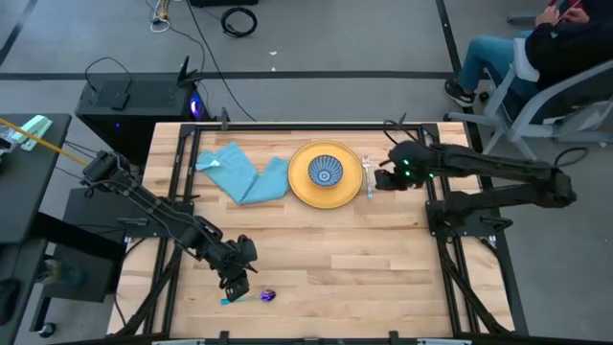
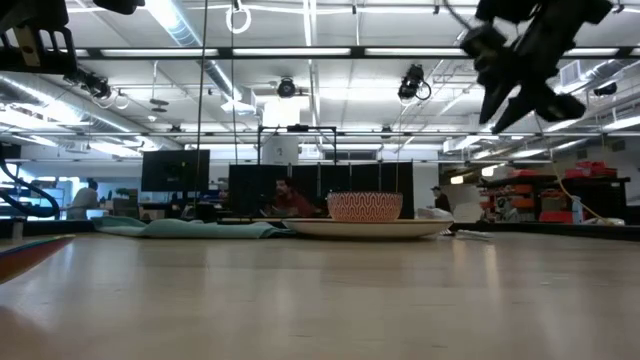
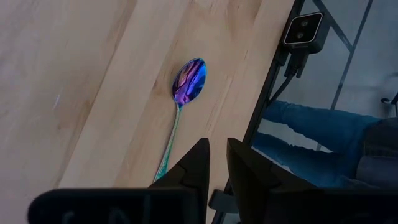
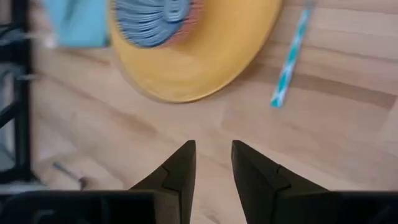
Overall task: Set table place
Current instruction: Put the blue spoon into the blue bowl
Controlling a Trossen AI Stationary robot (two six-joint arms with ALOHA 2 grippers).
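The yellow plate [image 1: 299, 182] lies at the far middle of the table [image 1: 383, 259], with the blue patterned bowl [image 1: 326, 172] standing on it. The light blue napkin [image 1: 239, 172] lies crumpled to the plate's left. The fork [image 1: 369, 178] lies flat just right of the plate, and its pale blue handle [image 4: 289, 59] shows in the right wrist view. My right gripper [image 1: 385, 178] hovers above the table beside the fork, slightly open [image 4: 214, 149]. The spoon [image 3: 180, 106] lies flat near the table's near edge. My left gripper [image 3: 217, 149] hovers over its handle end, its fingers almost together.
Black rails edge the table, and a camera [image 3: 303, 31] sits on the near rail close to the spoon. A black side desk [image 1: 29, 192] stands to the left. A seated person [image 1: 536, 57] is beyond the far right corner. Bare wood [image 1: 383, 259] spreads across the table's near right.
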